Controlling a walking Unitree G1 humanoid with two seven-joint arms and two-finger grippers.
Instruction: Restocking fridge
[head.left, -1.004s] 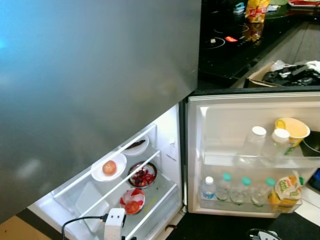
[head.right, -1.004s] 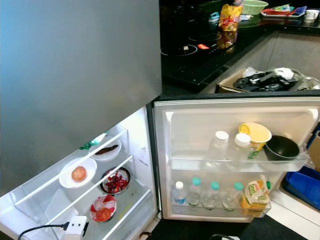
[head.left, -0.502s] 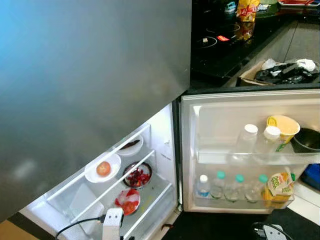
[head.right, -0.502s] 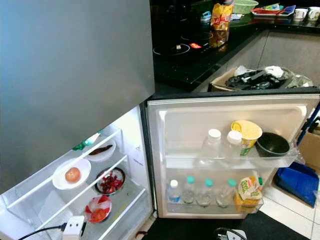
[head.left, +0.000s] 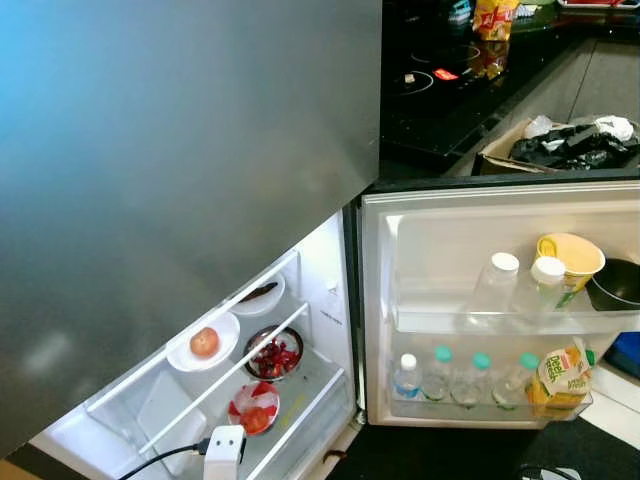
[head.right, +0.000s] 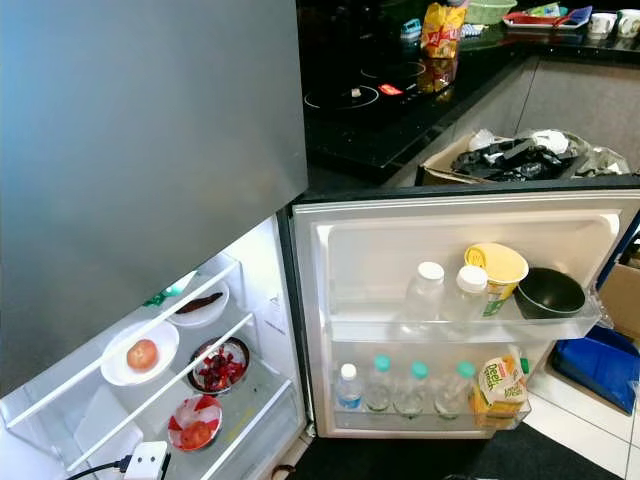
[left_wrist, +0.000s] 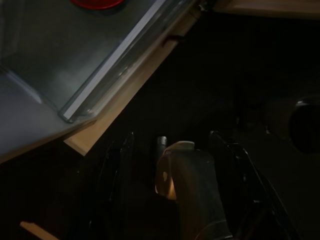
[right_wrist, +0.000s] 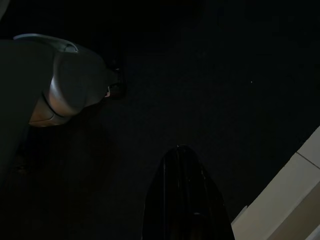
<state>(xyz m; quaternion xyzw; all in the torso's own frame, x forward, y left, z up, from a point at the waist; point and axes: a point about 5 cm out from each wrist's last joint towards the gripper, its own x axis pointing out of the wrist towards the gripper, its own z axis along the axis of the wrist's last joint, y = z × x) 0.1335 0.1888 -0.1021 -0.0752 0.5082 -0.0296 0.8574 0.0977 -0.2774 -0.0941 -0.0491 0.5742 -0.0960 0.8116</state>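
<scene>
Black countertop with an induction hob (head.right: 352, 100) runs behind the fridge (head.left: 180, 160). We see its lower door (head.right: 460, 310) swung fully open, long axis horizontal, inner shelves facing us. Water bottles (head.right: 400, 385) stand upright in the lower door rack; a black bowl (head.right: 548, 292) is cut off in the left eye view. Left gripper (left_wrist: 170, 165) hangs over dark floor, fingers spread apart. Right gripper (right_wrist: 182, 200) is too dark; we cannot tell its state.

Black cooktop (head.right: 375, 110), blue bin (head.right: 592, 365)
</scene>
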